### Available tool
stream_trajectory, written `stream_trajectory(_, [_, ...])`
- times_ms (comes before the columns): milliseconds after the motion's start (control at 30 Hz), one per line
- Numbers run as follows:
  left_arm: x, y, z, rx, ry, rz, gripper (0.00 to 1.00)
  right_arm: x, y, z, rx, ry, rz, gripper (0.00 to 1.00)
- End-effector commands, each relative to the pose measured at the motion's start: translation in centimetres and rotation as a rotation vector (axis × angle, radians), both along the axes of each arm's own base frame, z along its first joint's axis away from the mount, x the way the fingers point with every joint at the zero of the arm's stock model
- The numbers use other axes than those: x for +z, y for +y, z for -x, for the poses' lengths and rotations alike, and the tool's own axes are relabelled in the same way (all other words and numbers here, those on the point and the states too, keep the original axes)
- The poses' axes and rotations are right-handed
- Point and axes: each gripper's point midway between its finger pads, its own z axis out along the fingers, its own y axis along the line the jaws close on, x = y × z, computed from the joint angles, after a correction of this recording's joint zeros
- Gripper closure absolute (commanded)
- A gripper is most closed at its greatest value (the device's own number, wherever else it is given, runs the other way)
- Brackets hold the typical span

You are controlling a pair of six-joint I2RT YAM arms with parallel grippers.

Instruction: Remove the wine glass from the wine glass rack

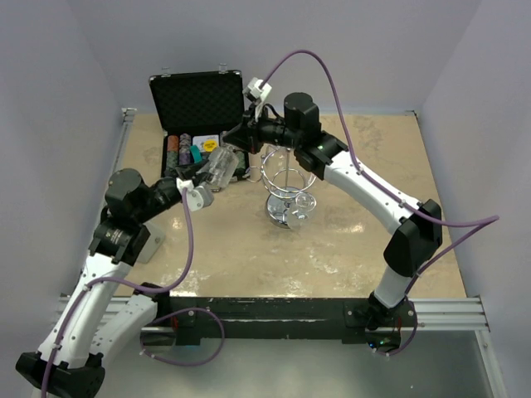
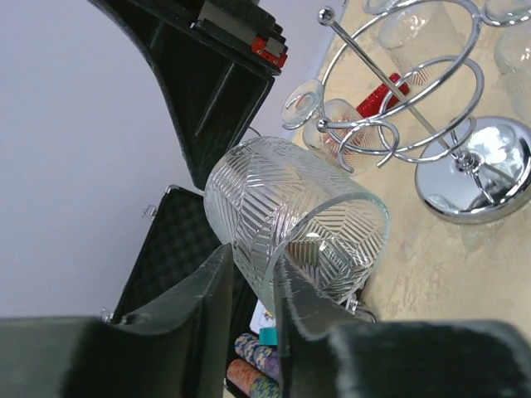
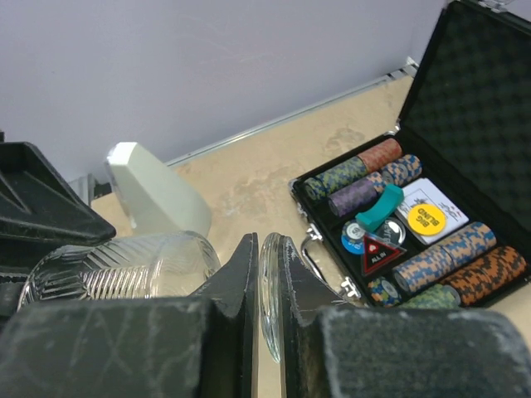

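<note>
Your left gripper [image 2: 251,259] pinches the rim of the wine glass [image 2: 286,207], the glass wall caught between its fingers. Your right gripper [image 3: 264,249] pinches the glass's foot. You hold the glass on its side above the table [image 1: 332,257], just left of the wine glass rack [image 1: 284,178], clear of its loops, by the open chip case [image 3: 465,124]

The words that can be read are "ALL IN", in white on the red triangle, and "BIG BLIND", in black capitals on the round yellow disc [image 3: 422,218] lying on a white card [image 3: 431,192] in the open black chip case [image 3: 489,99], while the lettering under the red triangle on the round marker [image 3: 377,253] beside it is too small to make out.
</note>
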Motion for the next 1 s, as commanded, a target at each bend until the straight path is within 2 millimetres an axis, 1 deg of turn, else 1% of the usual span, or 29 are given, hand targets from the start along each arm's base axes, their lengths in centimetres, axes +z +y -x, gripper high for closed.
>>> stream_trajectory(0, [2.4, 0.0, -1.3, 0.031, -0.090, 0.067, 0.83, 4.3, 0.7, 1.7, 0.063, -0.060, -0.092, 1.00])
stream_trajectory(67, [2.8, -0.1, -1.4, 0.029, -0.102, 0.083, 0.90, 4.2, 0.7, 1.6, 0.062, -0.059, -0.092, 1.00])
stream_trajectory(100, [2.3, -0.1, -1.5, 0.029, -0.094, 0.086, 0.92, 4.3, 0.7, 1.7, 0.062, -0.058, -0.094, 1.00])
stream_trajectory(133, [3.3, -0.2, -1.5, 0.027, -0.134, 0.109, 0.96, 4.2, 0.8, 1.6, 0.063, -0.057, -0.093, 1.00])
stream_trajectory(167, [3.6, -0.2, -1.5, 0.025, -0.151, 0.120, 1.00, 4.0, 0.9, 1.7, 0.069, -0.052, -0.089, 1.00])
stream_trajectory(367, [3.6, -0.7, -2.3, 0.007, -0.146, 0.108, 1.00, 3.4, 1.2, 1.5, 0.082, -0.046, -0.080, 1.00])
stream_trajectory(400, [4.1, -0.7, -2.4, 0.012, -0.146, 0.103, 1.00, 3.5, 1.1, 1.4, 0.072, -0.047, -0.081, 0.95])
stream_trajectory(433, [4.4, -0.6, -2.5, 0.019, -0.135, 0.095, 1.00, 3.4, 1.0, 1.3, 0.060, -0.043, -0.080, 0.84])
stream_trajectory(467, [4.0, -0.3, -2.7, 0.032, -0.091, 0.070, 1.00, 3.7, 0.7, 1.1, 0.048, -0.046, -0.083, 0.73])
stream_trajectory(500, [4.5, 0.0, -2.8, 0.051, -0.066, 0.057, 1.00, 3.9, 0.3, 0.9, 0.034, -0.047, -0.085, 0.63])
stream_trajectory(533, [4.0, 0.3, -3.1, 0.075, -0.007, 0.036, 1.00, 4.2, -0.1, 0.6, 0.014, -0.045, -0.091, 0.54])
stream_trajectory(600, [4.6, 1.6, -3.5, 0.158, 0.070, 0.035, 1.00, 5.5, -1.4, 0.2, -0.015, -0.048, -0.114, 0.45])
stream_trajectory(633, [4.5, 2.1, -3.8, 0.194, 0.111, 0.030, 1.00, 5.8, -2.0, -0.2, -0.030, -0.052, -0.121, 0.41])
stream_trajectory(667, [4.4, 2.5, -3.6, 0.214, 0.146, 0.016, 1.00, 6.5, -2.7, -0.5, -0.054, -0.056, -0.132, 0.36])
stream_trajectory(767, [2.7, 3.3, -3.6, 0.258, 0.252, -0.047, 1.00, 7.6, -4.6, -1.4, -0.103, -0.065, -0.149, 0.29])
stream_trajectory(833, [0.9, 3.5, -3.4, 0.256, 0.341, -0.120, 1.00, 8.3, -6.0, -1.9, -0.131, -0.074, -0.157, 0.27])
stream_trajectory(867, [-0.4, 3.6, -3.0, 0.251, 0.398, -0.161, 1.00, 8.6, -6.8, -2.1, -0.148, -0.079, -0.158, 0.24])
stream_trajectory(900, [-2.3, 3.8, -2.2, 0.236, 0.489, -0.223, 1.00, 9.0, -7.7, -2.3, -0.166, -0.095, -0.158, 0.24])
stream_trajectory(967, [-5.4, 3.8, -1.1, 0.202, 0.636, -0.298, 1.00, 9.4, -9.5, -2.6, -0.203, -0.121, -0.146, 0.22])
